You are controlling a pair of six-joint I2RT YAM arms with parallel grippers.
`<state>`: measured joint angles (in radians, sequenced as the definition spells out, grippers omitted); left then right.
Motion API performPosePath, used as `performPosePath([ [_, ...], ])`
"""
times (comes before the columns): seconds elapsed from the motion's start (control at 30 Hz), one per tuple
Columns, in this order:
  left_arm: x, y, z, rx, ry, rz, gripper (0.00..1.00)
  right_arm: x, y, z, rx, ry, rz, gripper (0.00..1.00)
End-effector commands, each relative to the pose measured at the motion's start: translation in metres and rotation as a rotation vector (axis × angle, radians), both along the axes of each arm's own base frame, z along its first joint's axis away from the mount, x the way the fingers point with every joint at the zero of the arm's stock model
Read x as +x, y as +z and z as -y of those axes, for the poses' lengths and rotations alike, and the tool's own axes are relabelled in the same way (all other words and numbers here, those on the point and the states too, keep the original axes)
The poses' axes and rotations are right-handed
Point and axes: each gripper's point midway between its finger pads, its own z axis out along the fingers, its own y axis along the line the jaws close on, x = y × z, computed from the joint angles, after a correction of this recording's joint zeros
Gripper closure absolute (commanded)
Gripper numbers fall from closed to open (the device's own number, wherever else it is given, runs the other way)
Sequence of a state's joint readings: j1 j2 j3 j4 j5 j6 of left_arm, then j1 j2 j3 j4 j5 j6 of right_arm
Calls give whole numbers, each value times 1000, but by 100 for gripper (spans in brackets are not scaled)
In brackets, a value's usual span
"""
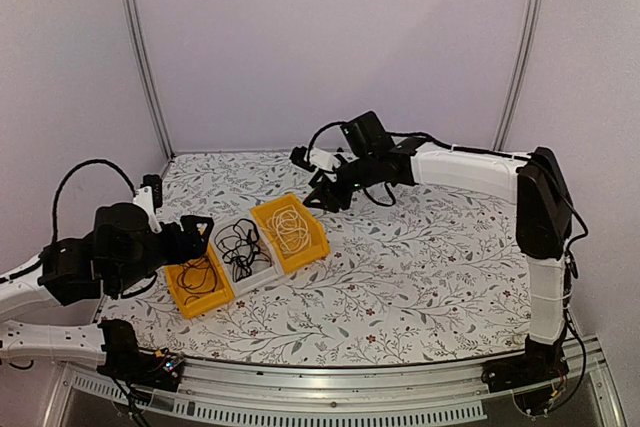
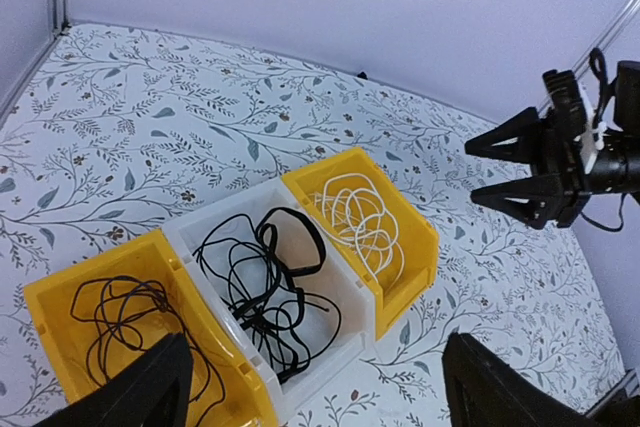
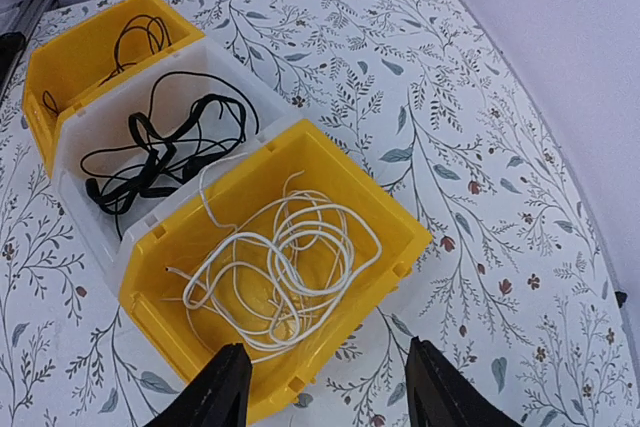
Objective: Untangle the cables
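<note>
The right gripper [image 3: 325, 350] is released, its two black fingers spread with nothing between them, above the near edge of a glossy yellow plastic bin [image 3: 400, 237] where the cream cable [image 3: 280, 267] lies in loose overlapping loops. Touching that bin is a white bin [image 3: 80, 212] holding the tangled black cables [image 3: 160, 147], then a second yellow bin [image 3: 40, 77] with a thin black cable [image 3: 135, 42] coiled inside. The left gripper [image 2: 315, 347] is spread wide too, empty. The bins sit on a leaf-printed table [image 3: 480, 147]
</note>
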<state>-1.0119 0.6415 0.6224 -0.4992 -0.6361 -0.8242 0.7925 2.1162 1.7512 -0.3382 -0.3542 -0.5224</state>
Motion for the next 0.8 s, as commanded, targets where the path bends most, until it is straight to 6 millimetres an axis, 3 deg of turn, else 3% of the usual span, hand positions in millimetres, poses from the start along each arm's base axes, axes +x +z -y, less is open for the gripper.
performPosePath([
  [0.0,16,21,5,43,-1,75,10,2,68,52,58,-54,38,42],
  [0.13,40,33,14,77,-22,88,8,11,100,107,96,-143,48,40],
  [0.27,68,45,31,149,-66,79,8,30,138,181,199,-313,12,37],
  [0.37,88,63,36,235,-47,82,8,44,161,239,262,-459,31,26],
  [0.4,94,71,39,260,-44,92,8,54,159,265,264,-564,39,23],
  [0.5,108,97,46,297,-31,129,5,62,181,319,305,-882,130,8],
  [0.63,119,106,56,294,-35,140,1,48,212,352,342,-1041,231,2],
  [0.77,124,91,65,271,-42,106,1,39,225,362,362,-1081,256,1],
])
